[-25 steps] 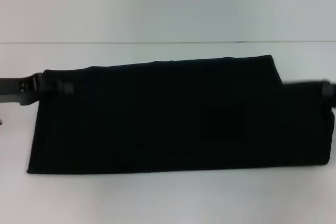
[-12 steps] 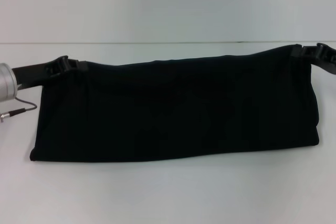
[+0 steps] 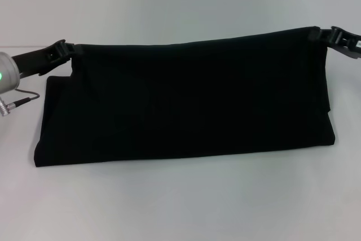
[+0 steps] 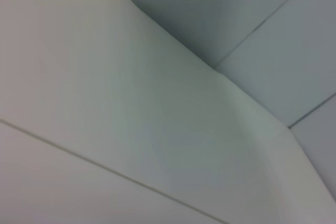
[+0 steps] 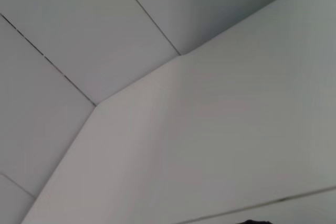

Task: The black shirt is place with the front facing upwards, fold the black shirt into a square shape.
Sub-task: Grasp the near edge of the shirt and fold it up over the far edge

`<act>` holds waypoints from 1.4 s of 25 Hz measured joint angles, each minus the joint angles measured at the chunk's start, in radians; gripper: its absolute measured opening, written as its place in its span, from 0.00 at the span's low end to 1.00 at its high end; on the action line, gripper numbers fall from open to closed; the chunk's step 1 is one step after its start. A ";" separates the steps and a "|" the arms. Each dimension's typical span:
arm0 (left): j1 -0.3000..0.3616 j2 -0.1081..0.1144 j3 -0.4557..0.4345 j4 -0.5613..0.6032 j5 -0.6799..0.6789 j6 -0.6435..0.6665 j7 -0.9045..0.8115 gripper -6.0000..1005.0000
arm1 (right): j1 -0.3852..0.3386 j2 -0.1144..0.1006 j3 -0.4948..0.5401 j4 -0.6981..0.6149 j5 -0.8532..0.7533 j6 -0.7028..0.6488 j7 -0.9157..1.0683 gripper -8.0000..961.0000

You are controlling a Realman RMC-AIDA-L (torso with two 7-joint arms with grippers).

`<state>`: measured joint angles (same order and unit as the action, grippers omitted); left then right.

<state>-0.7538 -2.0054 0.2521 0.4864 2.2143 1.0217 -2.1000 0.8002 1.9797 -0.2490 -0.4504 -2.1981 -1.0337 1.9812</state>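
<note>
One black shirt [image 3: 186, 103] lies across the white surface [image 3: 180, 201], folded into a long band, its near fold resting on the surface and its far edge lifted. Nothing else sits around the shirt. Two hands work: the left hand [image 3: 66, 49] pinches the shirt's far left corner, the right hand [image 3: 328, 35] pinches its far right corner. Both wrist views show only pale panels.
</note>
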 joint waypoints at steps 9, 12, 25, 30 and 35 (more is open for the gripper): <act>-0.023 -0.044 -0.001 0.000 -0.010 -0.121 0.049 0.04 | 0.055 0.071 -0.068 0.011 0.002 0.221 -0.056 0.10; -0.031 -0.060 -0.001 0.000 -0.011 -0.154 0.068 0.04 | 0.073 0.099 -0.075 0.016 0.003 0.314 -0.100 0.11; -0.035 -0.125 0.000 -0.037 -0.241 -0.293 0.243 0.16 | 0.094 0.112 -0.090 0.122 0.263 0.406 -0.509 0.22; -0.025 -0.122 -0.001 -0.039 -0.253 -0.303 0.244 0.33 | 0.087 0.110 -0.090 0.127 0.283 0.416 -0.515 0.36; -0.004 -0.115 -0.001 -0.041 -0.256 -0.259 0.238 0.46 | 0.077 0.106 -0.090 0.127 0.284 0.418 -0.513 0.59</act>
<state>-0.7575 -2.1203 0.2515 0.4450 1.9588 0.7626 -1.8619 0.8776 2.0852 -0.3390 -0.3236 -1.9146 -0.6160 1.4685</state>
